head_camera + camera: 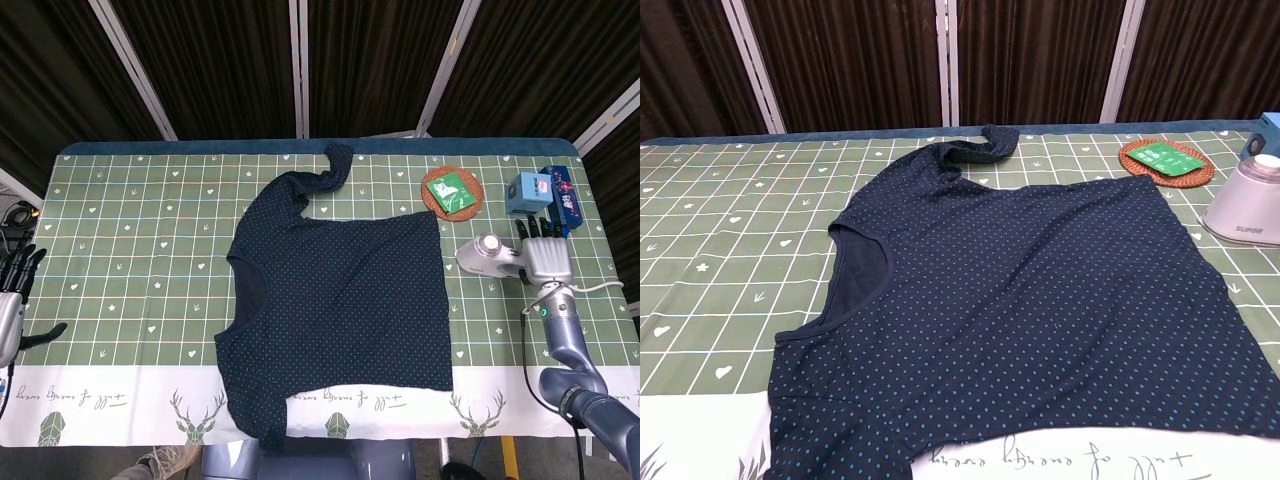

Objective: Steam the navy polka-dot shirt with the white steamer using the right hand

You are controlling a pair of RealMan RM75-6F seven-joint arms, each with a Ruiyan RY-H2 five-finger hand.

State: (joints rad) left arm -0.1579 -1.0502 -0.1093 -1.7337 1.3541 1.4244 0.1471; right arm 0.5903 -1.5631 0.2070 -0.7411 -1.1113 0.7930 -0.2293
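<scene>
Grasp step. Right robot hand (546, 262) sits at the white steamer (489, 257) handle, right of the navy polka-dot shirt (340, 300) spread flat on the tabletop (130, 250); grip closure unclear. Left robot hand (12, 285) open, idle. Next: secure the handle, lift, carry over fabric.

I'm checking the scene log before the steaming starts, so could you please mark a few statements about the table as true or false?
1. The navy polka-dot shirt lies spread on the table. True.
2. The white steamer rests on the shirt. False: it stands on the tablecloth, beside the shirt.
3. The right hand is at the steamer. True.
4. The left hand touches the shirt. False: it is at the table's far edge.
5. The woven coaster holds a green item. True.
</scene>
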